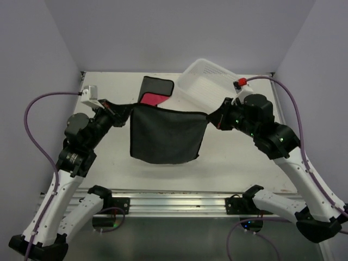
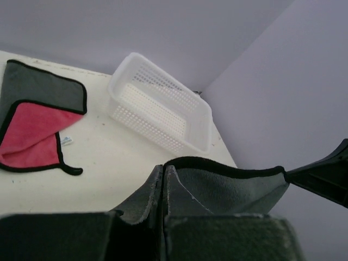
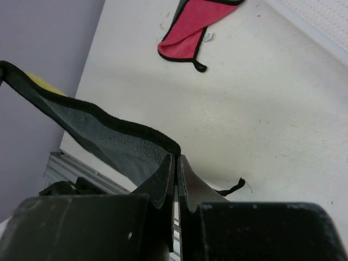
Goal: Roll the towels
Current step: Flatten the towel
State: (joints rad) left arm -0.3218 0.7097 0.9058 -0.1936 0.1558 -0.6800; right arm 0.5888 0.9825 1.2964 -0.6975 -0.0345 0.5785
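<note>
A dark grey towel (image 1: 166, 135) with black edging hangs spread in the air between both arms, above the table's middle. My left gripper (image 1: 126, 110) is shut on its top left corner, and the towel (image 2: 234, 187) stretches away from the pinched fingertips. My right gripper (image 1: 212, 118) is shut on the top right corner; the towel (image 3: 103, 136) runs off to the left from it. A second towel, red and grey (image 1: 155, 91), lies flat at the back of the table, also the red and grey towel (image 2: 38, 117) in the left wrist view and the red side (image 3: 190, 32) in the right wrist view.
A white perforated plastic basket (image 1: 209, 81) sits tilted at the back right of the table, close to the right arm; its rim (image 2: 163, 87) shows in the left wrist view. Walls close in behind and on both sides. A metal rail (image 1: 174, 198) runs along the near edge.
</note>
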